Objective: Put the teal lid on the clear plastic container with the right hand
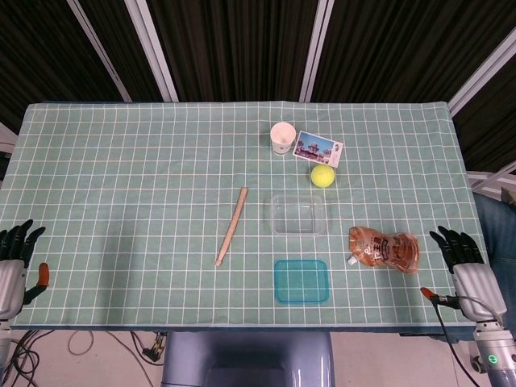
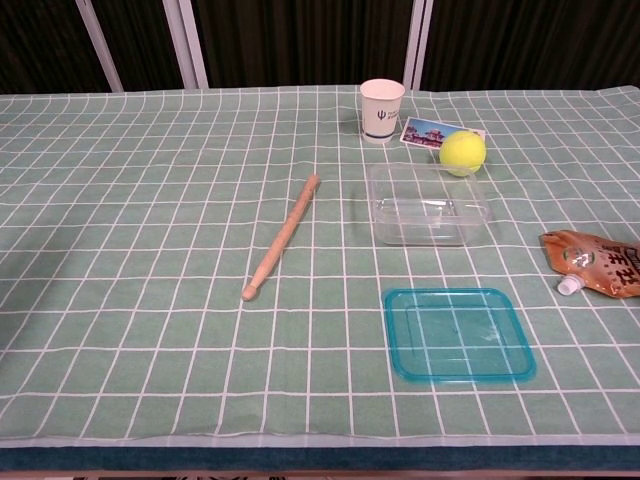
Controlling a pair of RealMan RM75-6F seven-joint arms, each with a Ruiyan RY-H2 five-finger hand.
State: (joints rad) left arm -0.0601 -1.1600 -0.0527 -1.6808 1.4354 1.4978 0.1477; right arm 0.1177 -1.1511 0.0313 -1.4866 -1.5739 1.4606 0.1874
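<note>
The teal lid (image 1: 301, 280) (image 2: 459, 333) lies flat on the green checked cloth near the table's front edge. Just behind it stands the clear plastic container (image 1: 298, 214) (image 2: 427, 205), uncovered and with nothing inside. My right hand (image 1: 467, 268) hovers off the table's right front corner, fingers spread, holding nothing, well to the right of the lid. At the left front corner my left hand (image 1: 16, 262) is likewise open, far from both objects. Neither hand appears in the chest view.
A brown snack pouch (image 1: 384, 248) (image 2: 597, 264) lies right of the container. A yellow tennis ball (image 1: 322, 176) (image 2: 462, 152), a picture card (image 1: 318, 148) and a white paper cup (image 1: 282, 137) (image 2: 382, 110) sit behind it. A wooden stick (image 1: 231, 225) (image 2: 281, 236) lies to the left.
</note>
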